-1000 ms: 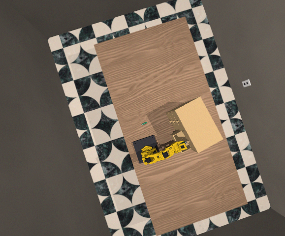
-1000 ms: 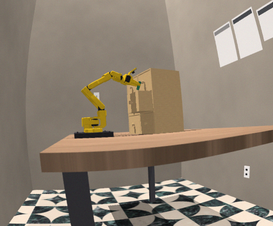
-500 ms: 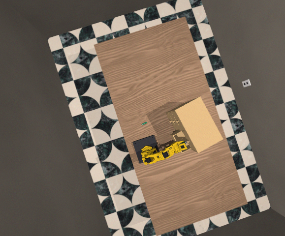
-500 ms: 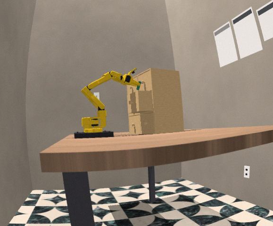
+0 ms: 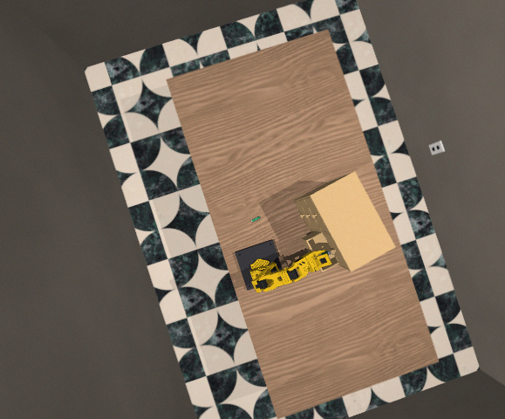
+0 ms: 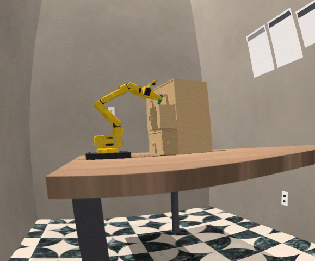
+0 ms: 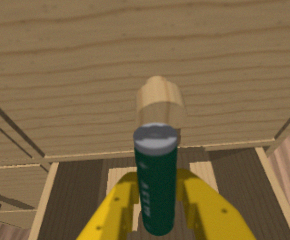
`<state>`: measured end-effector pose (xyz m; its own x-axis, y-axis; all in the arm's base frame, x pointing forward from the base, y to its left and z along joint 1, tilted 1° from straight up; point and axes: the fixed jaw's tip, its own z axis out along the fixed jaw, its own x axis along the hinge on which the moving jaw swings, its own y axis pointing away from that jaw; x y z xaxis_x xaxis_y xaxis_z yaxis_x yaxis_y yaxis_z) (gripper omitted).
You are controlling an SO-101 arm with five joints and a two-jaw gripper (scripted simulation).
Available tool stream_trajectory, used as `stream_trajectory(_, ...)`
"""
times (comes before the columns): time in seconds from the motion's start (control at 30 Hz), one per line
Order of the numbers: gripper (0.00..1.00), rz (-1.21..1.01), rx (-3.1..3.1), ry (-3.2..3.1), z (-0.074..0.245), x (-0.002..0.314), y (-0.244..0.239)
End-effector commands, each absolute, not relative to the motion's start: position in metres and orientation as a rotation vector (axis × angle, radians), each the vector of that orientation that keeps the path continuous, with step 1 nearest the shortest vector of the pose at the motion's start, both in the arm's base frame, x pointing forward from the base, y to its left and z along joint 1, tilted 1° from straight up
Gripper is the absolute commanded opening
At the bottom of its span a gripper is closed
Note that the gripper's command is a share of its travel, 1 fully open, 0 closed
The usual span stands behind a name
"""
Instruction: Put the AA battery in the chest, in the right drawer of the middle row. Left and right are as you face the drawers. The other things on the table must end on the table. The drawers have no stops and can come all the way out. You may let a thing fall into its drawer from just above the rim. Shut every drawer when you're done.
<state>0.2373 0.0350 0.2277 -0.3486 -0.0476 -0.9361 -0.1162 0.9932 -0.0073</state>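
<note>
The claw [image 7: 157, 212] is clamped on the AA battery [image 7: 155, 182], a dark green cell with a grey cap that stands up between the two yellow fingers in the wrist view. From the side, the battery [image 6: 159, 100] hangs at the tip of the outstretched arm [image 6: 111, 97], right against the front of the chest [image 6: 188, 112] and high on it, level with the top row.

Directly ahead of the battery is a closed drawer front with a round wooden knob [image 7: 160, 100]. Below that front an open drawer [image 7: 80, 192] sticks out towards the claw; its dark wooden floor shows on both sides of the fingers, and nothing can be seen lying in it. I judge this to be the right drawer of the middle row, so the carrying step is nearly over and the drop is in hand.

The next move calls for holding the battery over the drawer's floor, inside its rim, then parting the fingers. After that the drawer must be pushed home.

Away from the chest, a small green thing [image 5: 255, 219] lies on the counter [image 5: 288, 113]; it is too small to identify.
</note>
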Motion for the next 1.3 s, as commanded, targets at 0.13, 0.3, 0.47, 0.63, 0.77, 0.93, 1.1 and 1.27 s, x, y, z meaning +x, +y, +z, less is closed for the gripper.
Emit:
stream_trajectory(0.13, 0.0, 0.064, -0.112, 1.923, 0.212, 0.238, 0.033)
stream_trajectory(0.3, 0.0, 0.064, -0.112, 1.923, 0.212, 0.238, 0.033)
stream_trajectory(0.47, 0.0, 0.064, -0.113, 1.923, 0.209, 0.237, 0.033)
stream_trajectory(0.63, 0.0, 0.066, -0.116, 1.923, 0.192, 0.236, 0.034)
stream_trajectory(0.77, 0.0, 0.066, -0.116, 1.923, 0.192, 0.236, 0.034)
stream_trajectory(0.93, 0.0, 0.066, -0.116, 1.923, 0.192, 0.236, 0.034)
stream_trajectory(1.1, 0.02, 0.066, -0.116, 1.923, 0.192, 0.236, 0.034)
stream_trajectory(1.27, 0.05, 0.066, -0.116, 1.923, 0.192, 0.236, 0.034)
